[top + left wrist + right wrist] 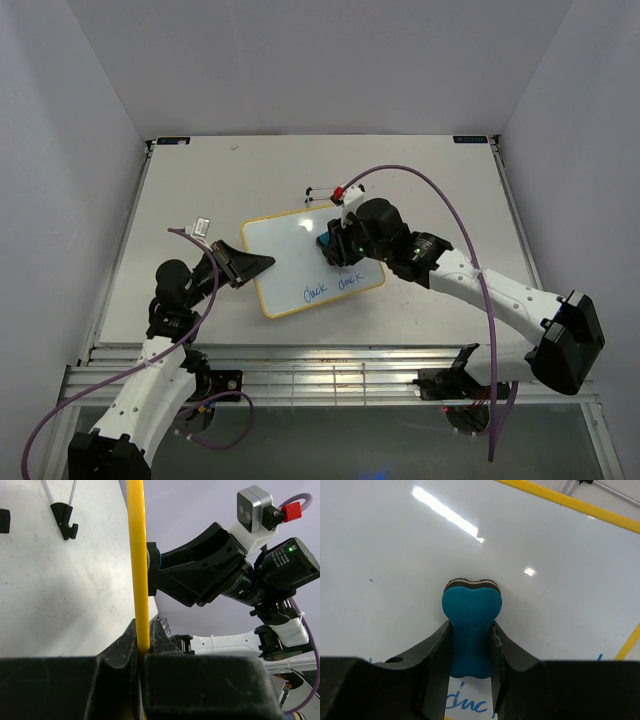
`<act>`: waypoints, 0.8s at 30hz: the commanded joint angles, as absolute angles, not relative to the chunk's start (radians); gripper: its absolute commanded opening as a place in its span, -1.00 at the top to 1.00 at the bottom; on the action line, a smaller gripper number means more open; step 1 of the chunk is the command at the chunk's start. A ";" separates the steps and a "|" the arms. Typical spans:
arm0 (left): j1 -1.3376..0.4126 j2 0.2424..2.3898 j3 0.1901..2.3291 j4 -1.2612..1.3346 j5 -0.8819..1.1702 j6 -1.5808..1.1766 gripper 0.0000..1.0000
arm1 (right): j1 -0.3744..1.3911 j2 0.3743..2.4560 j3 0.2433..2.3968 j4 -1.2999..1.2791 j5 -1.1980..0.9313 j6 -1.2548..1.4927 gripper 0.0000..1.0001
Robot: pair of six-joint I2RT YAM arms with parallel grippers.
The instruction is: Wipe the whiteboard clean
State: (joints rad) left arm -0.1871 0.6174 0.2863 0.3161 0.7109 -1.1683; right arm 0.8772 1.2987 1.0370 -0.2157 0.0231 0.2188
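Top external: left gripper point(266, 263) clamps the left edge of the whiteboard point(295, 252), right gripper point(330, 247) grips a blue eraser point(471, 617) on it

The whiteboard point(300, 255) has a smooth, glossy white face that mirrors the lamps, edged by a smooth yellow frame that looks like plastic. The eraser point(470, 600) is matt blue foam over a dark felt-like layer. The left gripper point(143, 632) and right gripper point(471, 627) are matt black plastic, lightly scuffed. The table point(200, 180) looks matt white and faintly smudged.
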 commanded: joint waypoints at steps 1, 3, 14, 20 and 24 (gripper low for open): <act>-0.215 0.568 0.388 0.623 0.871 -1.316 1.00 | 0.853 1.355 1.045 -0.277 0.052 0.222 0.85; -0.215 0.561 0.385 0.623 0.873 -1.318 1.00 | 0.787 1.333 1.003 -0.330 0.155 0.247 0.85; -0.215 0.563 0.362 0.637 0.864 -1.322 1.00 | 0.637 1.236 0.888 -0.353 0.085 0.241 0.85; -0.215 0.565 0.370 0.643 0.870 -1.333 1.00 | 0.646 1.119 0.753 -0.210 -0.077 0.253 0.84; -0.215 0.561 0.365 0.646 0.856 -1.344 1.00 | 0.658 1.077 0.729 -0.245 -0.069 0.267 0.84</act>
State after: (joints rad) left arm -0.1921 0.6174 0.2859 0.3176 0.7593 -1.1732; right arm 0.6250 1.0752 0.7734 -0.2047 0.0338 0.2504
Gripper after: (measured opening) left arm 0.115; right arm 0.362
